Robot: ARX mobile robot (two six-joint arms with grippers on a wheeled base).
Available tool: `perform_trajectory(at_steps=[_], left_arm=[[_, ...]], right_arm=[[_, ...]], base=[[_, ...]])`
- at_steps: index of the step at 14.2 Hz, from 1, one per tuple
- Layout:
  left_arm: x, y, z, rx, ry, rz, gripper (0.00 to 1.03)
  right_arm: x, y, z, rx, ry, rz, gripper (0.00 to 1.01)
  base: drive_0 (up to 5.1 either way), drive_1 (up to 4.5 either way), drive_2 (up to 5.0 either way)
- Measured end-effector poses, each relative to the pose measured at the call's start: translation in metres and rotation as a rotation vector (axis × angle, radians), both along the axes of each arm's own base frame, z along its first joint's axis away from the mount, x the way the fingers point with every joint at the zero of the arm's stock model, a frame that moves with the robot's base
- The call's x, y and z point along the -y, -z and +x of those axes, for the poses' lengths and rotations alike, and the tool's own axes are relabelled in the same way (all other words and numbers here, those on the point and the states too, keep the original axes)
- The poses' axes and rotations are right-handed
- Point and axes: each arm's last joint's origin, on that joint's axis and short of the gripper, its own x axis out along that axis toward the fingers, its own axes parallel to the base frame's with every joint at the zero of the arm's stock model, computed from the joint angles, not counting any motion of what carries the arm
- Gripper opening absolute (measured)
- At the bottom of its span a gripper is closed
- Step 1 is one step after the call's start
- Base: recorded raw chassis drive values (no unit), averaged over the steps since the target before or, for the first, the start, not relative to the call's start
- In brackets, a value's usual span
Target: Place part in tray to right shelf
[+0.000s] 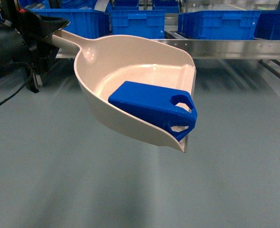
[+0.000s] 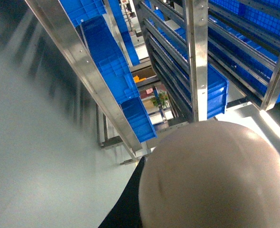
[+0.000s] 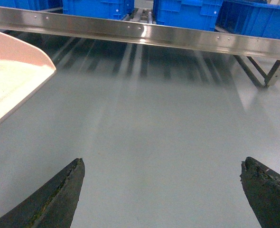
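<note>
The left gripper (image 1: 52, 29) is seen at the upper left of the head view, dark and closed on the handle (image 1: 71, 43) of the tray (image 1: 107, 71), which is held up off the grey floor (image 1: 130, 190) and tilted so that its flat front lip points to the lower right of the frame. The part (image 1: 152, 107) lies inside the tray, resting against the near side wall, with its holed lug at the front lip on the right and partly overhanging the edge. The body of the left arm (image 1: 7, 47) is seen as a black mass at the left edge, with a cable hanging below it. Across the top of the head view the steel rail of the shelf (image 1: 225, 47) runs level, and blue crates (image 1: 216, 23) stand behind it. In the left wrist view the rounded beige back of the tray (image 2: 216, 175) fills the lower right, the shelf rail (image 2: 83, 71) runs slantwise from the upper left, and rows of crates are seen along it and on racks at the upper right. In the right wrist view the right gripper (image 3: 161, 190) is shown with its two dark fingers (image 3: 59, 199) spread wide apart at the bottom corners, nothing being held between them, above the bare floor. A corner of the tray (image 3: 16, 76) is seen at the left edge of that view, well apart from the fingers, and the rail (image 3: 144, 33) crosses the top with crates beyond it.
</note>
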Motion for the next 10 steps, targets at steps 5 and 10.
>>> perform_trajectory(at_steps=[5, 10], left_arm=[[0.0, 0.0, 0.0, 0.0, 0.0, 0.0, 0.14], [-0.0017, -0.0001, 0.0002, 0.001, -0.006, 0.0, 0.14]], right_arm=[[0.0, 0.0, 0.0, 0.0, 0.0, 0.0, 0.98], [-0.0002, 0.0, 0.0, 0.0, -0.002, 0.0, 0.98]], base=[[0.0, 0.0, 0.0], [4.0, -0.12, -4.2]])
